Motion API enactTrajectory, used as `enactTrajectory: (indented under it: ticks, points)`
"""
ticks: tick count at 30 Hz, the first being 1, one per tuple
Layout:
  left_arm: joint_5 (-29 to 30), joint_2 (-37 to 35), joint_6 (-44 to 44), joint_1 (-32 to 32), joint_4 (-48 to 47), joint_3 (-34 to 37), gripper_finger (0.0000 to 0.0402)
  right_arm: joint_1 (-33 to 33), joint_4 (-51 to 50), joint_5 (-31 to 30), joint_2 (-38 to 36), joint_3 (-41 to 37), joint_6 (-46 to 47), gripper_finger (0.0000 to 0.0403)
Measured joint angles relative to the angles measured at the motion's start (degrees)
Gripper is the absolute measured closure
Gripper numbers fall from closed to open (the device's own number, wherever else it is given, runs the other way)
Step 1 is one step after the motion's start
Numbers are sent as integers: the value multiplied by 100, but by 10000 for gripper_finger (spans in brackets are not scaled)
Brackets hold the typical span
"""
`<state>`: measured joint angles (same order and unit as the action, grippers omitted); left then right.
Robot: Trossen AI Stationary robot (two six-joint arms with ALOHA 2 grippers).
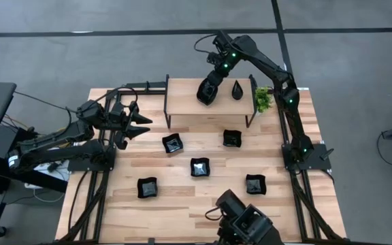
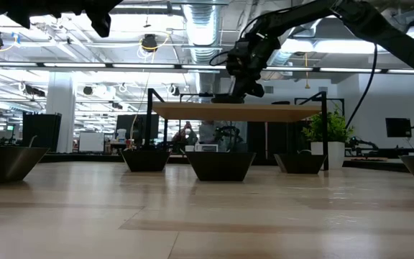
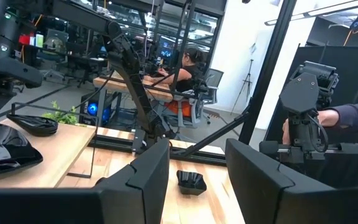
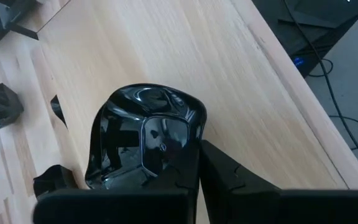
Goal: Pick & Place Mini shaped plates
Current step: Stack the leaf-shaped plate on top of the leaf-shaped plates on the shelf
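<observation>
One glossy black plate (image 4: 145, 146) is pinched at its rim by the closed right end effector (image 1: 207, 90) over the raised shelf (image 1: 186, 102) at 12 o'clock, so placing is judged in hand, with lowering and release needed next; the left end effector (image 1: 136, 124) waits partly open at 9 o'clock, while five plates remain on the surface (image 1: 182, 204).

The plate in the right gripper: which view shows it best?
The right wrist view: the glossy rounded plate fills the picture, its rim pinched by the shut right gripper above the wooden shelf. The high view shows it small at the gripper. The low view hides it; the left wrist view catches a large part of it.
</observation>
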<state>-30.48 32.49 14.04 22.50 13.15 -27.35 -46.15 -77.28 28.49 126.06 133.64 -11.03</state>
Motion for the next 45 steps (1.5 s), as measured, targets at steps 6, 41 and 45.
enactTrajectory:
  ticks: [6,41,45]
  points:
    - [0,0,0,-2,0,0,243,45,16,8,0,0,0,397]
    - [0,-1,2,0,0,0,243,80,60,-221,-55,5,-77,294]
    - [0,-2,2,-2,0,0,243,131,-106,-836,-119,129,-110,294]
